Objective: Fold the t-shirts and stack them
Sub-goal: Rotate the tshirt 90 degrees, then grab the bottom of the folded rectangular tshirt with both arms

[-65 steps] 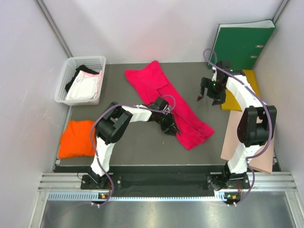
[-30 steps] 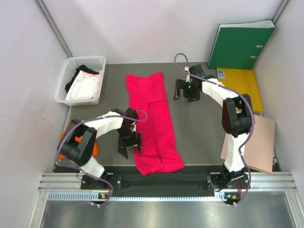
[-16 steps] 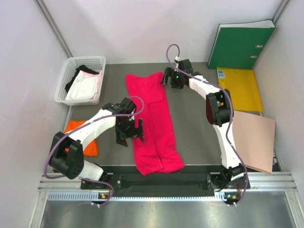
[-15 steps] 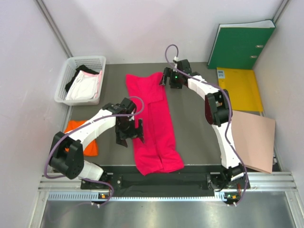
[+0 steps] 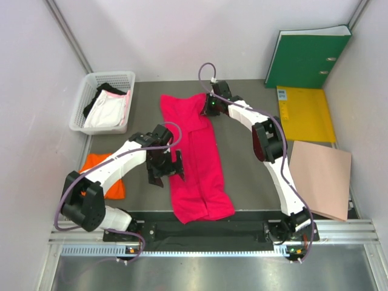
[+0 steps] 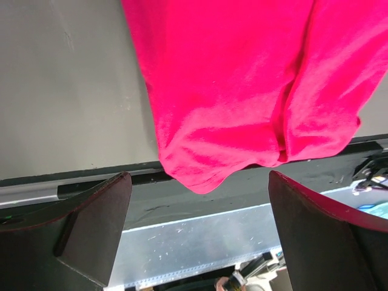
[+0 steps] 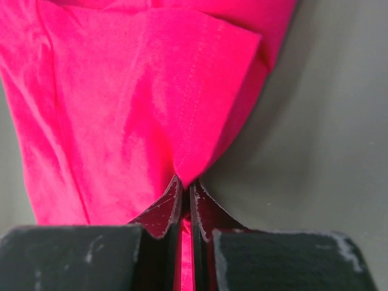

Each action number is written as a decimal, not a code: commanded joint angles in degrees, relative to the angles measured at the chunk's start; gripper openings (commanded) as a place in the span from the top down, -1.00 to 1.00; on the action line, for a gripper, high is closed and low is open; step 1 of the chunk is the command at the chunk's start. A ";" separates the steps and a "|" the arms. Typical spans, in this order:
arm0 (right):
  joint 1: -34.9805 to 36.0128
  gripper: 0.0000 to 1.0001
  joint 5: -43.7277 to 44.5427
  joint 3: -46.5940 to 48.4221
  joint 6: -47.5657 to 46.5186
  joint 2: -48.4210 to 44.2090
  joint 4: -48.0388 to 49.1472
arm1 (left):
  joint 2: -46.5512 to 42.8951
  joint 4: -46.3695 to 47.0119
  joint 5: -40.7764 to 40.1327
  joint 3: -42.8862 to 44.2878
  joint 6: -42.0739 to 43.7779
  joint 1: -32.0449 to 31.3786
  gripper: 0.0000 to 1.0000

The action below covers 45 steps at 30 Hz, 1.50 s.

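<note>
The magenta t-shirt point(image 5: 197, 163) lies as a long, narrow strip down the middle of the worktop point(image 5: 254, 163), already doubled lengthwise, with its near end lapping over the near edge. At its far right corner, my right jaws are pressed together on a thin ridge of the cloth. My left jaws are spread wide beside the shirt's left edge, about halfway along, gripping nothing; I cannot tell whether they touch the fabric.

The orange t-shirt point(image 5: 100, 176) sits folded near the left edge of the worktop, well apart from the strip. The whitish-pink garment point(image 5: 109, 112) and the black garment point(image 5: 100, 97) wait in the white basket point(image 5: 82, 115) at the far left.

I judge the next step to be folding the far end toward the near end, and several things could spoil it. My right pinch is small and may hold only the top layer, so lifting could peel the fold open. With one corner held and my left jaws empty, the cloth would likely swing and land crooked. Any pull toward me could also slide the overhanging end further off the worktop.
</note>
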 commanded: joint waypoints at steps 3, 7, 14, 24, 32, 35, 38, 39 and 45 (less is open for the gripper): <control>-0.41 1.00 9.78 -0.27 -2.24 -3.66 0.56 | -4.90 4.04 0.45 -0.64 -2.50 -0.10 -0.98; -2.26 1.00 11.45 2.02 -2.33 -3.57 0.66 | -6.22 5.10 1.16 -1.97 -3.56 -0.10 -0.98; -5.95 1.00 16.11 5.27 -3.30 -3.13 -0.14 | -5.61 6.15 1.42 -1.80 -3.65 -0.01 -0.98; -10.53 -0.12 10.32 4.93 -6.28 -6.89 0.05 | -2.44 8.61 2.83 0.05 -1.63 -0.10 -0.98; -14.91 -0.99 1.11 -32.26 -6.39 -36.21 -1.01 | 0.11 16.86 4.31 -7.85 -2.59 -0.10 -0.98; -17.55 -0.99 -6.02 -43.98 -5.76 -42.92 -6.78 | 1.51 19.42 4.41 -11.54 -2.25 -0.10 -0.95; -18.18 -0.99 -11.47 -51.90 -8.38 -46.01 -14.69 | 3.88 20.91 4.85 -13.56 -1.54 -0.10 -0.80; -18.00 -0.95 -13.22 -53.59 -9.44 -46.63 -16.55 | 5.11 21.96 5.81 -14.09 -1.63 -0.10 -0.77; -17.56 -0.57 -16.74 -64.85 -12.53 -50.50 -25.35 | 8.10 25.13 8.80 -16.73 -1.72 -0.10 -0.35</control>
